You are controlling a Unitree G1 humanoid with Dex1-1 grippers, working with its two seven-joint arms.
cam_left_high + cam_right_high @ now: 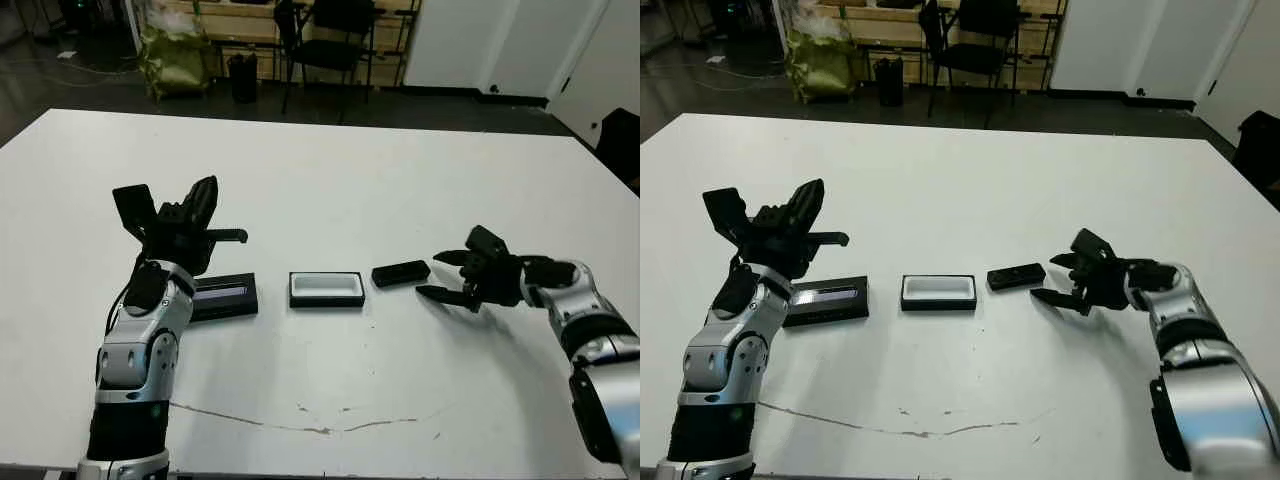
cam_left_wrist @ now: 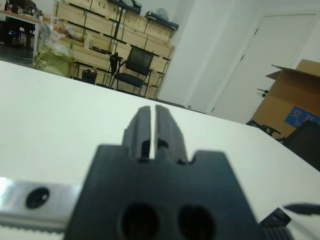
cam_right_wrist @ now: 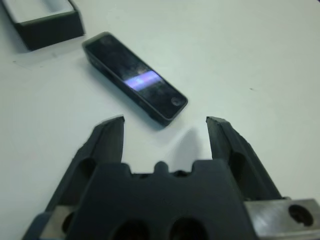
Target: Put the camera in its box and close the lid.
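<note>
Right hand (image 1: 447,275) empty, fingers wide apart, at 3 o'clock of the slim glossy black bar camera (image 1: 401,272). Straddle its narrow sides squarely before closing. Left hand (image 2: 152,131) pinched closed, empty.

My left arm (image 1: 150,300) covers the lid's (image 1: 228,297) near end. In my right wrist view only a corner of the box (image 3: 47,24) shows.
</note>
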